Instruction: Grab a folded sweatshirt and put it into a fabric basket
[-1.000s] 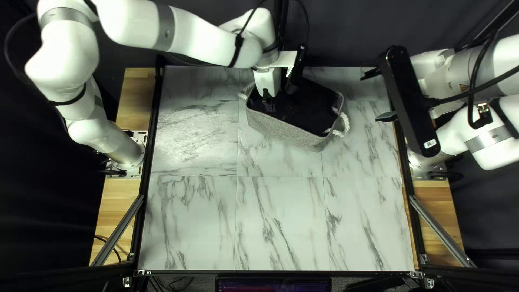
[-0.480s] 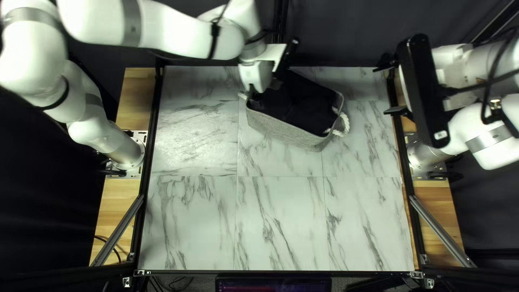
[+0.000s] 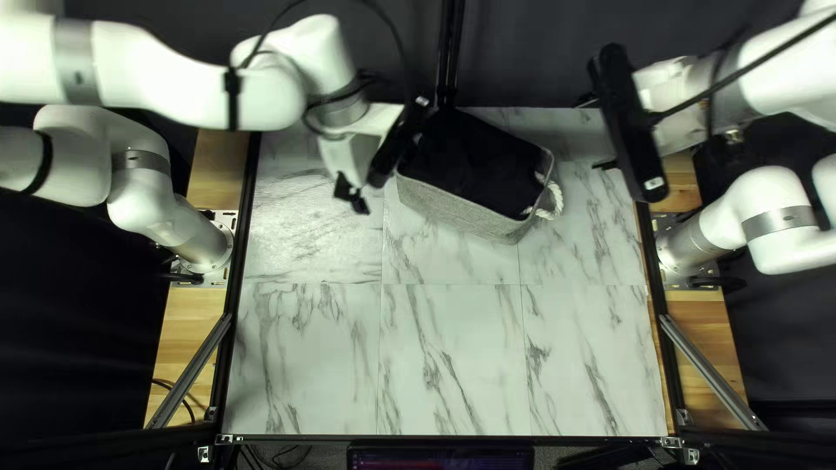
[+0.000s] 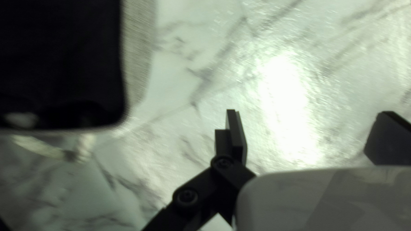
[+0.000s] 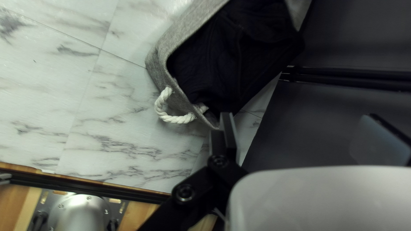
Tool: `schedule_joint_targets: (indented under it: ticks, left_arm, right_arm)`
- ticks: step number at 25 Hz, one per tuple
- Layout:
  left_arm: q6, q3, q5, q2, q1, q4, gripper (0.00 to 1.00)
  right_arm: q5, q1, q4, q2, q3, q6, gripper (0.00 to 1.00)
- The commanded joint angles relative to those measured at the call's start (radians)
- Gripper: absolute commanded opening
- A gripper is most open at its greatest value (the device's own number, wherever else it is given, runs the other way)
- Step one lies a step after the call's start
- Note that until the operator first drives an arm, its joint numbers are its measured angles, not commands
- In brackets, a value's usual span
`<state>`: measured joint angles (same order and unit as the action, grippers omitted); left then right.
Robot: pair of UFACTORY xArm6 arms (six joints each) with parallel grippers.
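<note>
Left arm (image 3: 178,65), based left of table (image 3: 448,365): white rounded segments, grey bands, black strap (image 3: 232,98), black cables. Right arm (image 3: 779,213), based right of table: matching white and grey, black bar (image 3: 629,122) with white square marking (image 3: 654,184). Left tool (image 3: 352,195): black, round screws (image 4: 187,196).

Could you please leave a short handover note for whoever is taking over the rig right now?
Left gripper: open, nothing held, above the table beside the basket.
Right gripper: open, nothing held, off toward the basket's other end.
Basket: upright, near the table's far edge.
Sweatshirt: the dark cloth in the basket appears to be it; how neatly it is folded, I cannot tell.
Done: by the look of it, the placing.
Left: probably only parking both arms, after a quick check inside the basket.
</note>
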<state>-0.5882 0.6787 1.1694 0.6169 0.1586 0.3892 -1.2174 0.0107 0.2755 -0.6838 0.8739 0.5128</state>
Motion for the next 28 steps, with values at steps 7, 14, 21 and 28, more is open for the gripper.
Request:
schedule_joint_targets:
  ticks: [7, 14, 21, 28]
  left_arm:
    - [0.378, 0.036, 0.124, 0.277, -0.054, -0.18, 1.0]
    - [0.378, 0.036, 0.124, 0.277, -0.054, -0.18, 1.0]
    - [0.378, 0.036, 0.124, 0.277, -0.054, -0.18, 1.0]
    - [0.378, 0.036, 0.124, 0.277, -0.054, -0.18, 1.0]
  right_arm:
    - [-0.003, 0.032, -0.022, 0.115, 0.024, 0.085, 1.0]
    - [0.061, 0.104, -0.007, 0.201, 0.041, 0.269, 1.0]
    - [0.191, 0.211, -0.086, 0.313, 0.056, 0.626, 1.0]
    - [0.267, 0.185, -0.057, 0.419, 0.046, 0.69, 1.0]
